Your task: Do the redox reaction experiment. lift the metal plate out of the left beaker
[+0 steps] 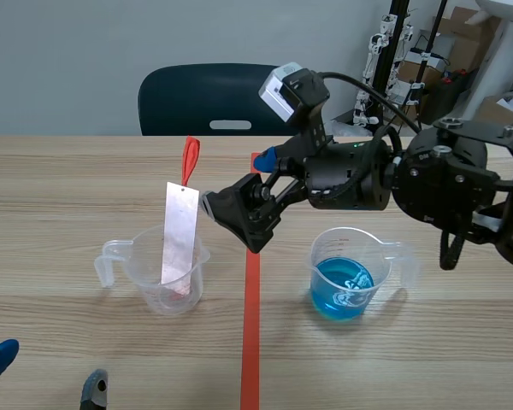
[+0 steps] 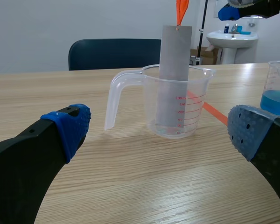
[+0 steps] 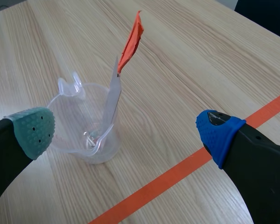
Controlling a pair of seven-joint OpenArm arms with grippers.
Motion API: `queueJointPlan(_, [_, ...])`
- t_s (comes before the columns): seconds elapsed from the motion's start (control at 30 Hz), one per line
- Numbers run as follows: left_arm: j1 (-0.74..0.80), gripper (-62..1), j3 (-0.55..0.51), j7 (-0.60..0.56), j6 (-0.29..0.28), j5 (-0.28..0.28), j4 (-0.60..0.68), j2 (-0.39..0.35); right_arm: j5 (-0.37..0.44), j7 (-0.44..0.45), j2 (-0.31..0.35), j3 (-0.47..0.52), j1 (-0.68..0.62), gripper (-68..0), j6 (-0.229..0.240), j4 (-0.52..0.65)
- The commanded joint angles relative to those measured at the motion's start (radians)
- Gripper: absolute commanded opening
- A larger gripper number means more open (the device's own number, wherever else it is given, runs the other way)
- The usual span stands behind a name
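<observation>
We are at the left beaker (image 1: 167, 289) now, and the metal plate (image 1: 179, 232) stands in it, leaning. Its lower end sits on the bottom and its upper half rises well above the rim, with an orange tag (image 1: 190, 160) tied at the top.

The right tool (image 1: 235, 182) has its fingers wide apart, just beside the plate's upper edge, and we cannot tell whether the near pad touches it. The left tool (image 1: 47, 369) rests low over the table (image 1: 68, 179) with its fingers apart too, holding nothing.

The plate looks thin, stiff and light to us, and smooth enough to slip, more so if the lower end is wet. We would pinch it across the two flat faces on the bare stretch above the rim. We would not take the tag — that is soft and would let the plate swing.

The beaker is light clear plastic, so a plate dragged against the rim could tip it. A straight pull up along the plate's own lean seems safest to us.

The right beaker (image 1: 346, 278), holding blue liquid, stands well apart across the tape line.
</observation>
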Motion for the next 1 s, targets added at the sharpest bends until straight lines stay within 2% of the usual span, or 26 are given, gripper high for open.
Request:
queueJointPlan(0.0, [0.005,1.1,-0.003,-0.043,0.001,-0.002,0.006,-0.011,0.007,0.04,0.009,0.006,-0.008,-3.7,-0.003,0.01])
queueJointPlan(0.33, [0.005,1.1,-0.003,-0.043,0.001,-0.002,0.006,-0.011,-0.04,0.117,0.029,0.006,-0.036,-3.7,-0.009,0.01])
queueJointPlan(0.43, [0.005,1.1,-0.003,-0.043,0.001,-0.002,0.006,-0.011,-0.061,0.15,0.026,0.006,-0.035,-3.7,-0.032,0.008])
queueJointPlan(0.53, [0.005,1.1,-0.003,-0.043,0.001,-0.002,0.006,-0.011,-0.08,0.151,0.004,0.006,-0.029,-3.7,-0.068,-0.015])
queueJointPlan(0.97, [0.002,1.1,-0.003,-0.044,0.001,-0.002,0.006,-0.011,-0.099,0.128,-0.137,0.005,0.051,-3.7,-0.057,-0.19])
